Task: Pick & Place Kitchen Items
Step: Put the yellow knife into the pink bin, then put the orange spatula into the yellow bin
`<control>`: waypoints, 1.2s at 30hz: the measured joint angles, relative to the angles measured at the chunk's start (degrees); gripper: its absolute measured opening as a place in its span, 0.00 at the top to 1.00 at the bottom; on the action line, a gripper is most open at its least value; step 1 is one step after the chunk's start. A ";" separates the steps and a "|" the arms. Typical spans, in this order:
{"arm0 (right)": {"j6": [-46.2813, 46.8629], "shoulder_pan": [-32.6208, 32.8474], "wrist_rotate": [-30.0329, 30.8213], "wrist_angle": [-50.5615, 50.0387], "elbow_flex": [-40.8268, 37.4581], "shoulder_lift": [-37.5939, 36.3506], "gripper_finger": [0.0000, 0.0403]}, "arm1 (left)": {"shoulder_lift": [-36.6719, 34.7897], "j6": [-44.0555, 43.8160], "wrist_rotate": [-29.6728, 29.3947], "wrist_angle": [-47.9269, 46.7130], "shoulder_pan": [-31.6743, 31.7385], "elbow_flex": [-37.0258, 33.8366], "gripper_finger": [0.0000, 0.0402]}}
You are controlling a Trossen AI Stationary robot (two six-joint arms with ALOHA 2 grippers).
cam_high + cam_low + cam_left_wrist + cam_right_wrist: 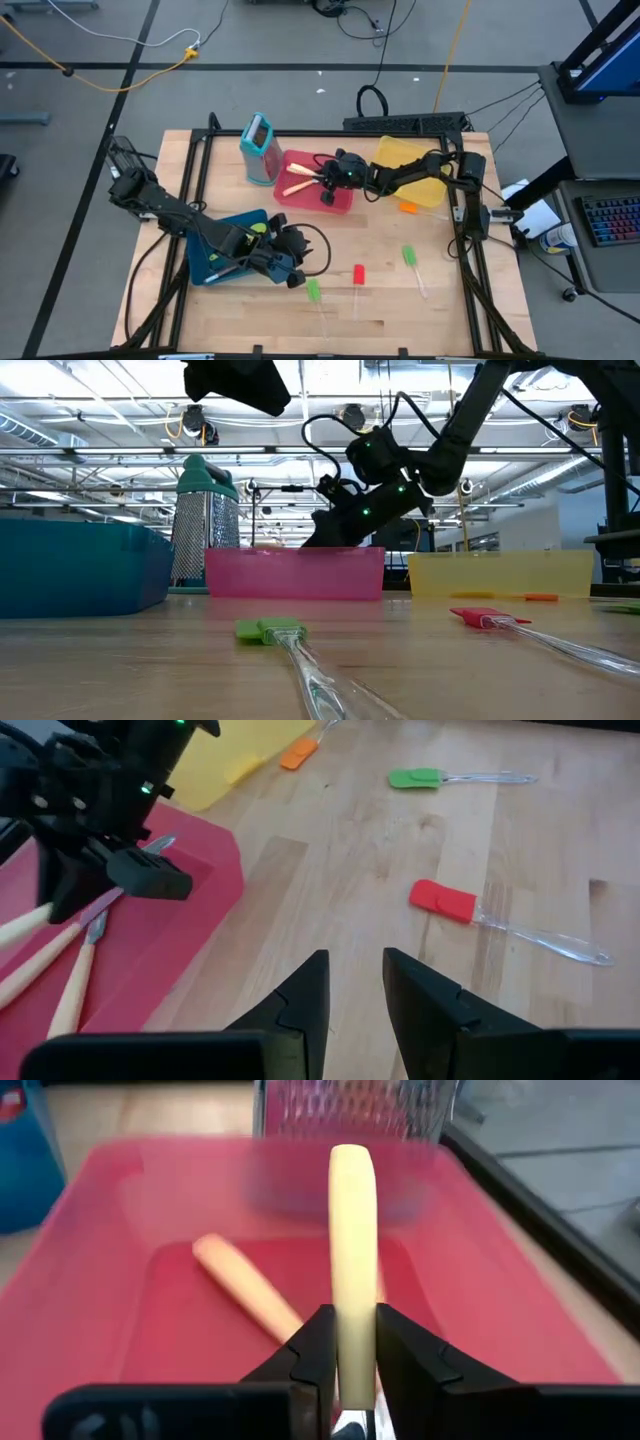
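Blade of the cream-handled knife (352,1250) hidden between the jaws.

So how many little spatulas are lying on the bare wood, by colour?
Green spatulas: 2
Red spatula: 1
Orange spatula: 1
Total: 4
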 joint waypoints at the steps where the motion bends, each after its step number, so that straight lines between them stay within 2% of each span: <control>1: 0.00 0.00 0.00 -0.73 0.00 0.04 0.85 | 0.00 0.00 0.00 0.00 0.00 0.00 0.75; 15: 0.23 0.00 0.02 -4.68 -0.02 0.04 0.68 | 0.00 0.17 0.02 0.59 0.00 0.00 0.75; 20: 0.26 0.47 0.06 -1.96 -0.02 0.02 0.65 | 0.00 0.17 0.00 0.59 0.00 0.00 0.75; 24: 0.24 1.51 0.01 -2.15 -0.08 -2.81 0.66 | 0.00 0.40 -1.03 0.55 0.02 0.00 0.75; 30: 0.26 4.86 0.00 -12.34 -0.07 -12.20 0.69 | 0.00 1.42 -1.77 0.31 -0.11 0.00 0.75; 36: 0.26 10.34 0.10 -29.86 -0.04 -23.16 0.70 | 0.02 1.19 -1.99 0.50 0.17 0.00 0.75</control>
